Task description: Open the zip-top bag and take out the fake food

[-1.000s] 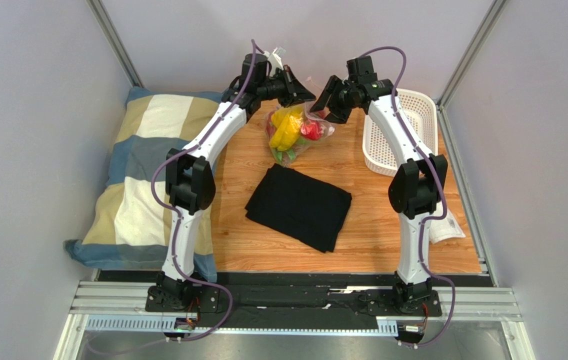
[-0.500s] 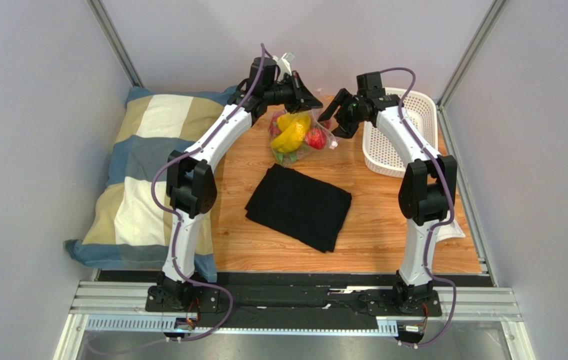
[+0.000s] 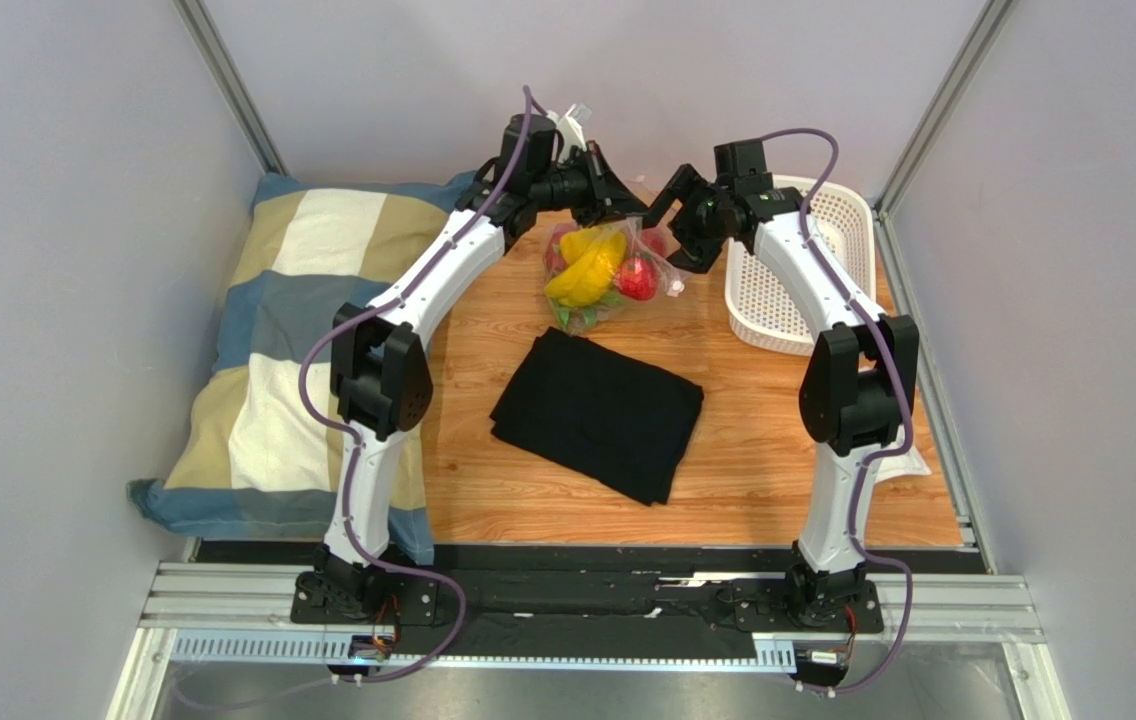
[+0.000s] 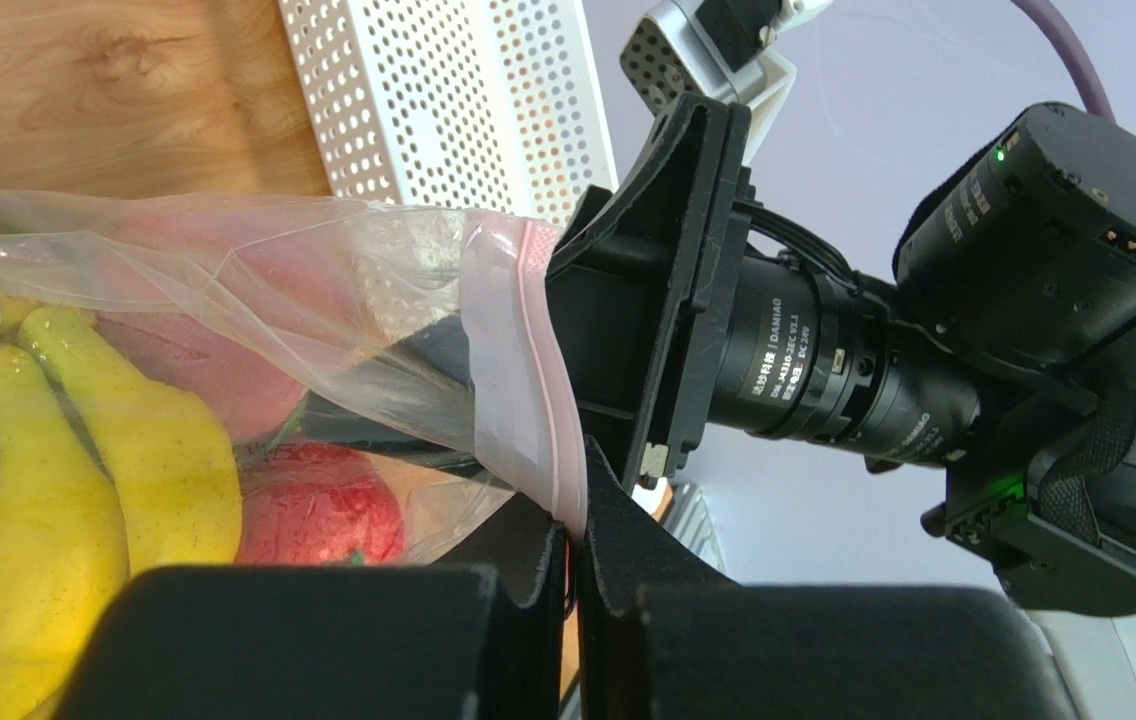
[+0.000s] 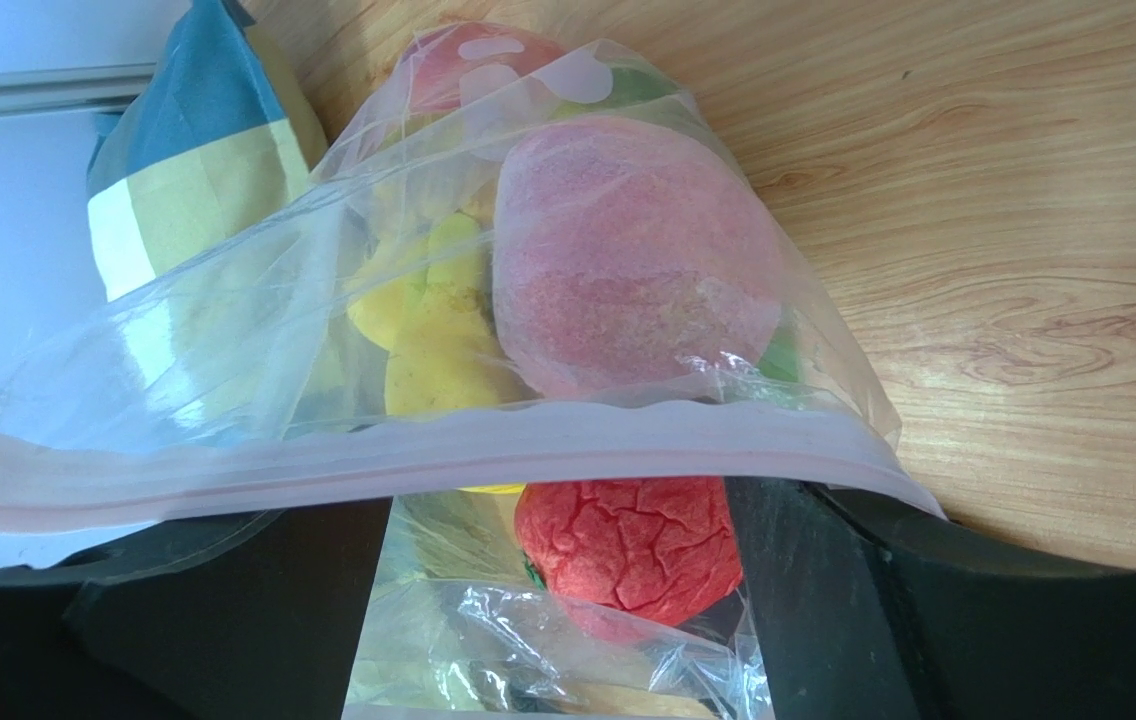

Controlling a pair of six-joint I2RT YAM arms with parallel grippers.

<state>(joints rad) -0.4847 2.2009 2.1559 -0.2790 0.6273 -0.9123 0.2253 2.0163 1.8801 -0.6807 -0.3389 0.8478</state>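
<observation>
— Count, please?
— One zip-top bag (image 5: 379,450), one white basket (image 3: 830,225), one black cloth (image 3: 598,413), one checked pillow (image 3: 289,345), two robot arms (image 3: 432,278).
— And the fake food (image 3: 589,273)?
— Two yellow bananas (image 4: 94,465) confirmed, one red wrinkled fruit (image 5: 627,543), one pink round fruit (image 5: 634,278). The remainder cannot be counted.

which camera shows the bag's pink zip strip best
Right wrist: the zip strip of the zip-top bag runs nearly the full width of the frame. Left wrist shows only a short end of it, pinched in the left claw. Top external shows the bag, but the strip is too small to make out.
</observation>
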